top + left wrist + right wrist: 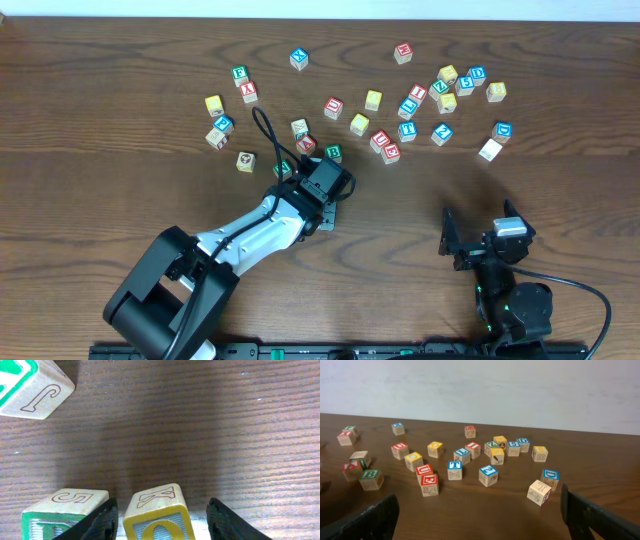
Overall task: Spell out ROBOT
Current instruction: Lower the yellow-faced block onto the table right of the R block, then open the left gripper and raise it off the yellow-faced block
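Observation:
My left gripper (162, 527) is open around a yellow-edged block (157, 510) with an O on its front and a K on top; small gaps show on both sides. In the overhead view the left gripper (333, 192) sits low on the table just below the block cluster and hides that block. A green-edged block with an S on top (65, 507) stands just left of the left finger. My right gripper (480, 525) is open and empty, and in the overhead view (478, 243) it rests at the front right. A green B block (371, 479) and a blue T block (454, 469) lie among the scattered blocks.
Several letter blocks are scattered across the far half of the table (120, 200). A block with a J (32, 387) lies ahead-left of the left gripper. A blue D, blue 2 (488, 474) and a white block (539, 491) are nearest the right gripper.

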Robot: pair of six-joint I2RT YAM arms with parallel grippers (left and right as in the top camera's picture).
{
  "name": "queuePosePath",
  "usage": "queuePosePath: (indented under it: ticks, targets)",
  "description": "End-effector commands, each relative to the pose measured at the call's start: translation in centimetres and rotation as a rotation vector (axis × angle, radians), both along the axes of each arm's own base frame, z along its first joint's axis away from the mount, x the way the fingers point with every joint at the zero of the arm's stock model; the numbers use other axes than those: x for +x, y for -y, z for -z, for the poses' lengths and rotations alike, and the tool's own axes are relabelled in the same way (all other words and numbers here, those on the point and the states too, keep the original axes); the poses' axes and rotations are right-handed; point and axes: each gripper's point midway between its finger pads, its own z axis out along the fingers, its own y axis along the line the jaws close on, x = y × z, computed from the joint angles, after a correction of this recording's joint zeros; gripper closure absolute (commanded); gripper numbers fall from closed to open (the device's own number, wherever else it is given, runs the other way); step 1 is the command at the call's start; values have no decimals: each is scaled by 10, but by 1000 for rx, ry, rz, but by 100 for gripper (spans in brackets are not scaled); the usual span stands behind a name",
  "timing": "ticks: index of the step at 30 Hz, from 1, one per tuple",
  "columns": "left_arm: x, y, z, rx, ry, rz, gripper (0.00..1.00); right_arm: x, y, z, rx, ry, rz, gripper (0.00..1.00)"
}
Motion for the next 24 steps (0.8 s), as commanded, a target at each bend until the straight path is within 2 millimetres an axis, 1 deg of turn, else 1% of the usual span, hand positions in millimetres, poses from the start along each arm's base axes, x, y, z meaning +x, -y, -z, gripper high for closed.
queuePosePath:
  ticks: [1, 15, 24]
  targets:
    - [8, 7, -12, -21, 30, 11, 42, 0, 1, 0, -11, 1, 3, 1]
    - [16, 13, -43, -58, 106, 55, 41, 0, 1, 0, -11, 1, 3, 1]
    - [22, 18, -71, -98, 180, 84, 41, 0, 1, 0, -11, 1, 3, 1]
